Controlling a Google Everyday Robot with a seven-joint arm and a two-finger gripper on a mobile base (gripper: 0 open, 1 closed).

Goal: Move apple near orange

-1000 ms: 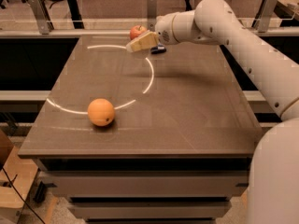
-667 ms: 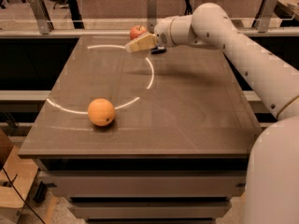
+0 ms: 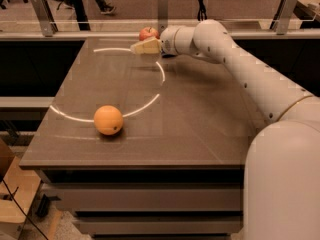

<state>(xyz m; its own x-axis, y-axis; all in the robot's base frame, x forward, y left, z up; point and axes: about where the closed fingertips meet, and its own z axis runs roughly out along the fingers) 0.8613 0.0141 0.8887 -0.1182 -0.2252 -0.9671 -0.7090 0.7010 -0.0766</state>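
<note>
Reaching out over the far end of the counter (image 3: 200,124), the white arm (image 3: 240,66) ends in a cream-coloured claw (image 3: 142,47) that points toward my left, low over the dark brown top. Whether the claw is open or closed I cannot tell from where I stand; it shows as one pale wedge.

The apple (image 3: 148,33) sits just behind the claw, at the counter's back edge. It is so close that the two look to be touching, though I cannot say whether it is held. The orange (image 3: 108,120) lies well apart from the claw, toward the near side of the counter and a little to the left of it, resting on its own.

A thin bright arc (image 3: 161,76) curves across the surface between them, starting just beside the claw and sweeping down and round to pass behind the orange.

Behind the claw and the apple runs a low rail with upright metal posts (image 3: 162,6), one of them almost straight behind the apple. To the right of the claw the arm slopes back and down toward the robot's big pale body (image 3: 285,184), which fills the near right corner. Far below and to the left of the claw, beside the counter's base, a wooden box (image 3: 12,194) stands on the floor.
</note>
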